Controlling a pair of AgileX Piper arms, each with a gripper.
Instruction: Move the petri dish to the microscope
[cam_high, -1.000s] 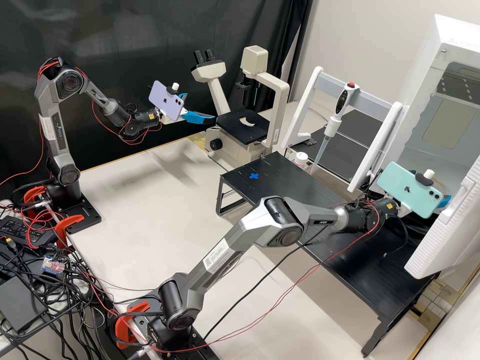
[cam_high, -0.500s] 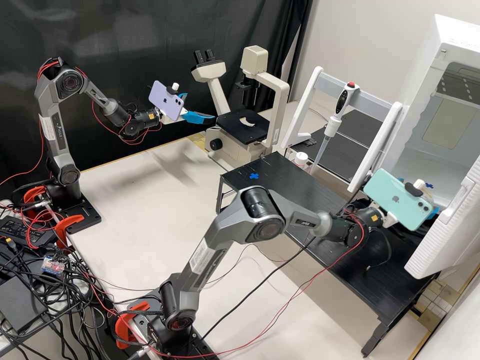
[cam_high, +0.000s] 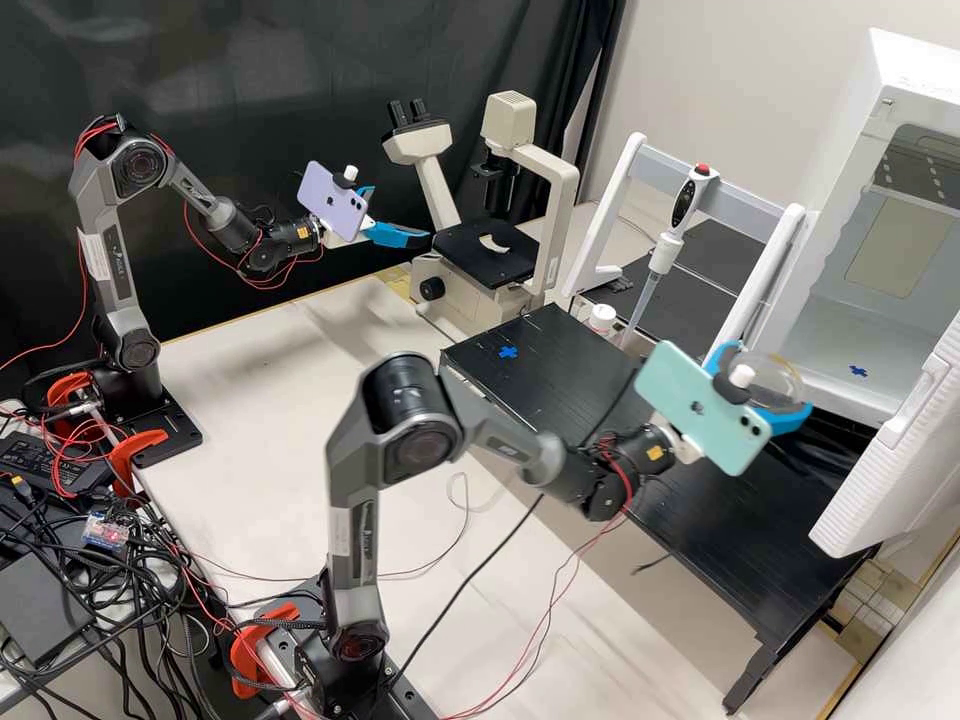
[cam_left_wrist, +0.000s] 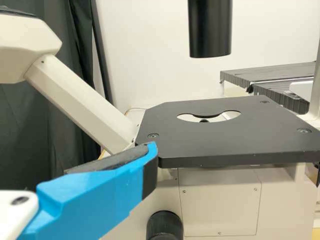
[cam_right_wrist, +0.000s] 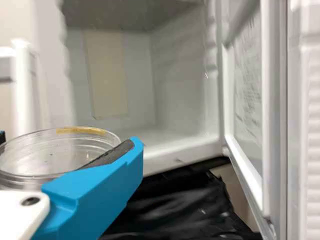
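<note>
One petri dish (cam_right_wrist: 52, 156) is grasped by the right end effector (cam_high: 772, 380) near the opened white cabinet (cam_high: 855, 130). Pickup appears done; transport to the microscope (cam_high: 563, 200), placement on its stage (cam_high: 462, 248) and release are left. Nearby, the left end effector (cam_high: 399, 215) is held open and empty.

I have drawn my right claw (cam_high: 768, 388) back from beside the open door (cam_high: 895, 470) of the white cabinet (cam_high: 850, 150), bringing the petri dish (cam_high: 780, 370) between its fingers out into plain sight in the high view. The teal phone (cam_high: 690, 400) on that wrist has come back with it, and my elbow (cam_high: 420, 450) has swung back towards my base. The blue cross (cam_high: 858, 371) on the cabinet's floor, hidden behind my wrist at first, now shows whole.
</note>
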